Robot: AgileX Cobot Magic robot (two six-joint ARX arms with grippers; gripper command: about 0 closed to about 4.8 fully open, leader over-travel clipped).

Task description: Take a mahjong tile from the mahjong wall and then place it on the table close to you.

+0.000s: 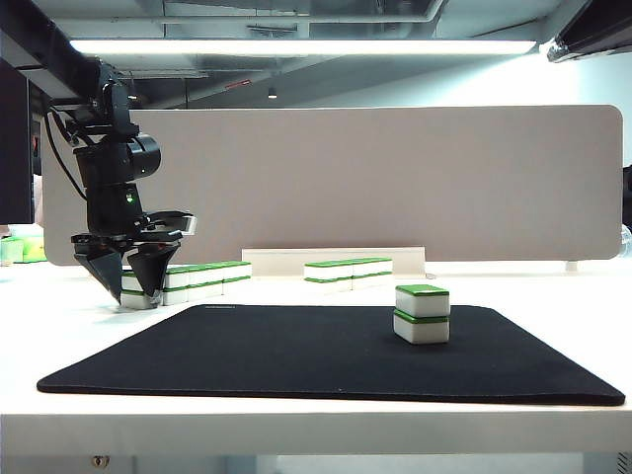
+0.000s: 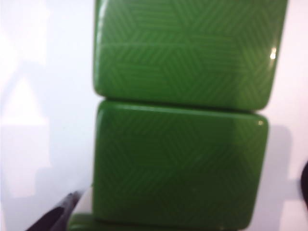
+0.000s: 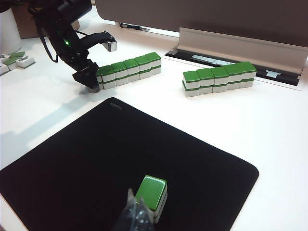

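Note:
The mahjong wall, a two-high row of white tiles with green tops, runs along the table behind the black mat. My left gripper points down over the wall's near end and is open, with one finger on each side of the end tiles. The left wrist view is filled by green tile tops, and one dark fingertip stands just off their edge. My right gripper hovers high above the table, its tips together, and two stacked tiles stand on the mat.
A shorter row of the same tiles lies to the right of the wall. A grey divider panel with a white rail at its foot closes off the back. Loose tiles lie at the far left.

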